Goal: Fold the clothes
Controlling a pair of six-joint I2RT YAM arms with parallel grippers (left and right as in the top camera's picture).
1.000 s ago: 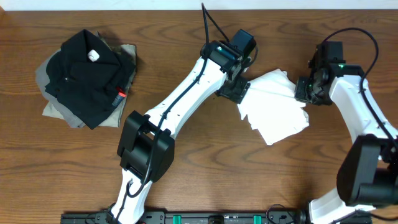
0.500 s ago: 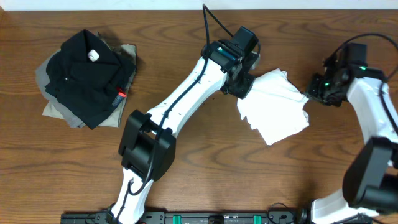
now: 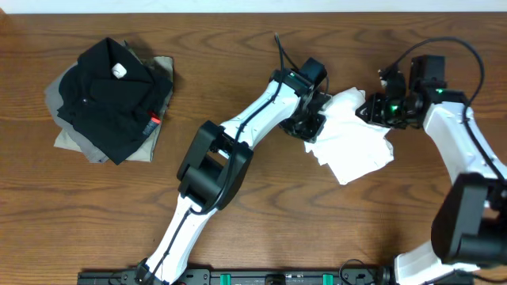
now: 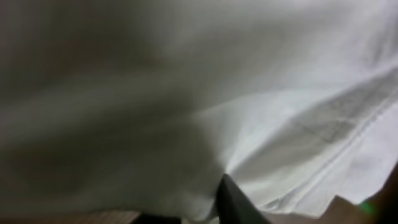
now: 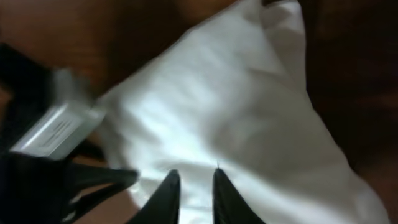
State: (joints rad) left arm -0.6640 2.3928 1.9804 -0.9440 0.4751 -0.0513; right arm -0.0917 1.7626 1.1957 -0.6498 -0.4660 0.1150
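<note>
The clothes (image 3: 356,146), a white T-shirt gathered into a rumpled, roughly square bundle with no print showing, lie on the bench (image 3: 317,229) right of centre, toward its far side. Both arms work the bundle's far edge. The left arm (image 3: 253,111) reaches across to the upper left corner and the right arm (image 3: 455,138) bends in to the upper right corner. That placing would suit drawing the top edge taut or carrying it toward the near side for another fold. In the right wrist view the right fingers (image 5: 166,196) stand narrow, close together, above the white cloth with nothing between them. The left fingers (image 4: 233,202) show only as one dark tip against fabric that fills the blurred left wrist view, so I cannot tell whether they have closed on the shirt or merely press into it. The bundle's near and right-hand edges are ragged, with several layers stepping out past one another, and nothing holds them. They would likely trail or splay if the far edge is lifted. Bare bench lies in front of the shirt and to its near left, which gives room to lay a fold forward. The space between the two wrists over the cloth is tight. Well apart, at the far left, a black folded garment (image 3: 107,99) rests on a grey folded garment (image 3: 75,138), clear of the work.
</note>
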